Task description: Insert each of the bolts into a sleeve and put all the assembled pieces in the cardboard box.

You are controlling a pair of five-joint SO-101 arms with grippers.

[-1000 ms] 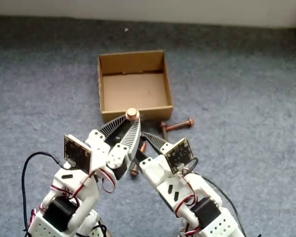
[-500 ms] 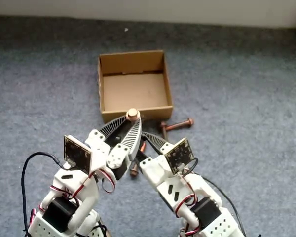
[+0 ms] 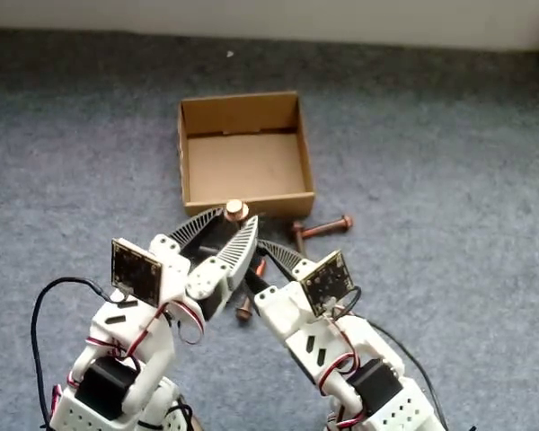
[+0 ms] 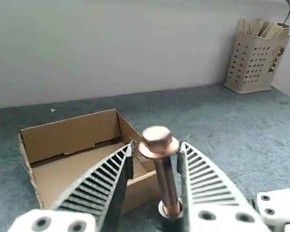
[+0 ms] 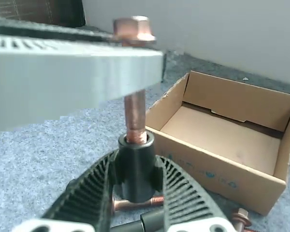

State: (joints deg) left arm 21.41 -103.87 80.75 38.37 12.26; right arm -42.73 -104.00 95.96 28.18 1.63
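Note:
A copper bolt (image 4: 159, 159) stands upright, its tip down in a black sleeve (image 5: 134, 166). My right gripper (image 5: 135, 166) is shut on that sleeve, just in front of the cardboard box (image 3: 247, 99). My left gripper (image 4: 157, 145) brackets the bolt near its head (image 3: 236, 210). Its fingers (image 4: 203, 179) stand slightly apart from the shank, so it is open. The box (image 4: 67, 135) has nothing inside. In the high view the right gripper (image 3: 256, 269) sits under the left gripper (image 3: 238, 217).
Loose bolts lie on the carpet by the box's front right corner (image 3: 323, 226) and between the arms (image 3: 244, 310). Another sleeve (image 5: 152, 222) and a bolt (image 5: 135, 203) lie under the right gripper. A perforated basket (image 4: 256, 58) stands by the far wall.
The left arm has shifted slightly to the left and its fingers have spread a little wider around the bolt. The right arm has not moved.

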